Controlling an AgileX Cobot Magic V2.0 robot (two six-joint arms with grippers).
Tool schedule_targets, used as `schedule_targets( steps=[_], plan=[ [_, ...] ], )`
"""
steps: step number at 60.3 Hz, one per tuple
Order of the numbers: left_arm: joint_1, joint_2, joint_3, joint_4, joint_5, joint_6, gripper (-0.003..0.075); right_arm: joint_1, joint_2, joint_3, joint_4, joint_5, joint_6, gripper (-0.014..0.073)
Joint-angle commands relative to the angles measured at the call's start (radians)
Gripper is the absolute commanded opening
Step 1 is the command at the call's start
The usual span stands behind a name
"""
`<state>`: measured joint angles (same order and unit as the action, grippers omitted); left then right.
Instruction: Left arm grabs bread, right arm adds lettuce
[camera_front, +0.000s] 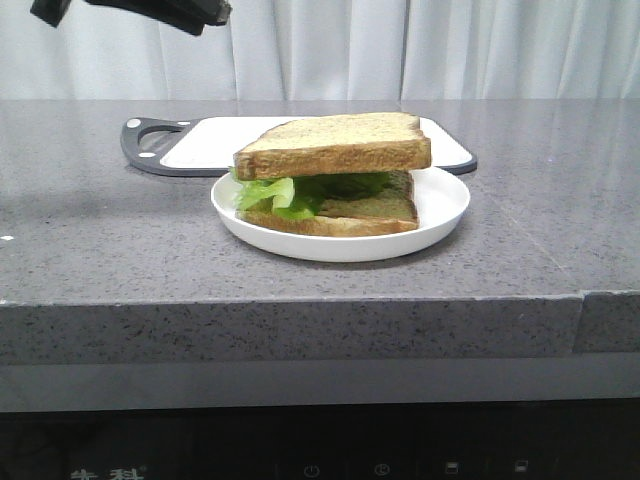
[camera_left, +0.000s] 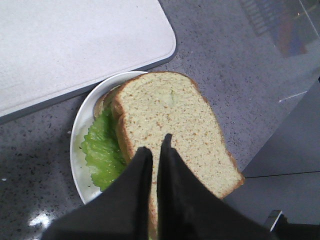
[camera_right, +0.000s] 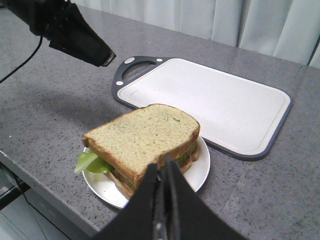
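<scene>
The bread (camera_front: 335, 140), a tan speckled slice with a golden crust, lies on top of the lettuce (camera_front: 268, 192), which lies on a lower slice (camera_front: 355, 215) on the white plate (camera_front: 445, 200). The green leaf sticks out on the plate's left side. My left gripper (camera_front: 200, 22) hangs high above the table, up and left of the plate. In the left wrist view it (camera_left: 155, 145) is shut and empty, high over the bread (camera_left: 175, 117) and lettuce (camera_left: 102, 150). My right gripper (camera_right: 162, 164) is shut and empty, above and short of the sandwich (camera_right: 142, 135). The right arm is out of the front view.
A white cutting board (camera_front: 215, 140) with a dark rim and handle lies just behind the plate. It also shows in the right wrist view (camera_right: 210, 100). The grey stone counter's front edge (camera_front: 300, 300) runs close to the plate. White curtains hang behind.
</scene>
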<state>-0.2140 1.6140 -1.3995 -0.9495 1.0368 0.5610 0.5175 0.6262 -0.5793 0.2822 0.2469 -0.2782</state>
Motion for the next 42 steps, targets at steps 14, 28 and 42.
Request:
schedule_targets(
  steps=[14, 28, 42],
  plan=[
    [-0.015, -0.202, -0.009, 0.154, -0.186, 0.046, -0.0021, -0.061, -0.004, -0.029, -0.003, -0.091, 0.046, -0.0062],
    [-0.033, -0.543, 0.252, 0.365, -0.546, 0.044, -0.0021, -0.218, -0.058, 0.012, -0.003, -0.153, 0.049, -0.0062],
    [-0.033, -0.985, 0.716, 0.382, -0.903, 0.044, -0.0021, -0.215, -0.232, 0.166, -0.003, -0.225, 0.049, -0.0062]
  ],
)
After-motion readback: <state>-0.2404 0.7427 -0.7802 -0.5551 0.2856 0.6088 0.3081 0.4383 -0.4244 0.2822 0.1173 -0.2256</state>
